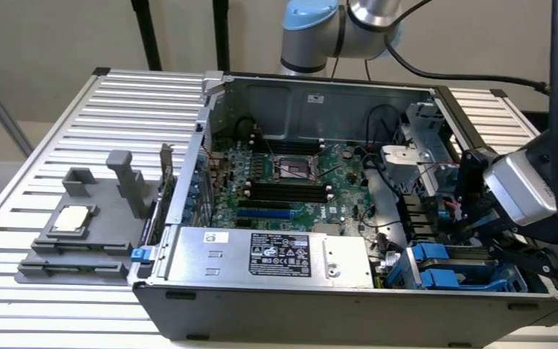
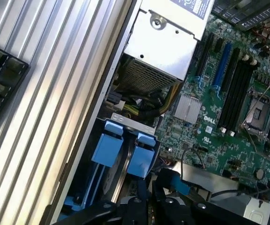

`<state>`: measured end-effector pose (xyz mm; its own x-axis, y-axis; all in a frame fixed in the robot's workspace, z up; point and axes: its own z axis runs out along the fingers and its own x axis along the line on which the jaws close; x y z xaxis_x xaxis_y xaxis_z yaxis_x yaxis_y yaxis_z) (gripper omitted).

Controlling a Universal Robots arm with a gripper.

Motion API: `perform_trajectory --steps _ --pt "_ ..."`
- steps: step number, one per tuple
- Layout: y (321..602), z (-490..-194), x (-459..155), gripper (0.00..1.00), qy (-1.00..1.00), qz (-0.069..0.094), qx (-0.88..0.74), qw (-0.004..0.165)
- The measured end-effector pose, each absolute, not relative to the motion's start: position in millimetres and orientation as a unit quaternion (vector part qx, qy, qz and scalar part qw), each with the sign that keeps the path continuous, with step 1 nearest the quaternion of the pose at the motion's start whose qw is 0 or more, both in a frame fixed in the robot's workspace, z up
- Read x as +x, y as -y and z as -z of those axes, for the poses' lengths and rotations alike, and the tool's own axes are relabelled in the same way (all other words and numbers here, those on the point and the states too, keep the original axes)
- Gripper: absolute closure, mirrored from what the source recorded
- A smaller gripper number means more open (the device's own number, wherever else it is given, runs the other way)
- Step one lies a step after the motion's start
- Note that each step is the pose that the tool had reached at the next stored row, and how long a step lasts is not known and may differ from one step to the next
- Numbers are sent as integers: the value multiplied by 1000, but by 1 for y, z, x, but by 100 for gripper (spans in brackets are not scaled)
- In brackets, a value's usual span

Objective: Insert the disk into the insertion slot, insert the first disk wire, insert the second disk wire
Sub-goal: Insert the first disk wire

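In the exterior view an open computer case lies on a slatted metal surface. The gripper reaches into it at about 3 o'clock, just above the drive cage in the 4 o'clock corner. There the insertion slot looks already filled: the disk sits in it with its blue carrier end showing, beside a second blue carrier. The power-supply box lies at 6 o'clock. In the wrist view the gripper hangs close to the disk, with a blue strip, perhaps a wire, just beside it and the motherboard beyond. The jaws are nearly closed; whether they are holding something I cannot tell. I judge the disk step done and the wire work in hand. Any move here calls for small, exact motion, because cage, cables and board stand close together.
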<state>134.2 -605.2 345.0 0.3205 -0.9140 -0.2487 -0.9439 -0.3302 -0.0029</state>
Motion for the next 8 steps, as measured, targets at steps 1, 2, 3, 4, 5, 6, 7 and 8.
perform_trajectory --steps 1,2,3,4,5,6,7,8 --pt "603 -345 134 84 -574 -100 -809 73" --pt "601 -345 134 84 -574 -99 -809 71" --pt "600 -346 134 84 -575 -98 -809 69" --pt "600 -346 135 84 -577 -96 -808 68" --pt "599 -346 135 84 -580 -95 -806 67" --pt "599 -346 135 84 -583 -94 -804 67" --pt "599 -346 136 84 -587 -94 -801 67" --pt "599 -346 136 84 -592 -93 -798 67"
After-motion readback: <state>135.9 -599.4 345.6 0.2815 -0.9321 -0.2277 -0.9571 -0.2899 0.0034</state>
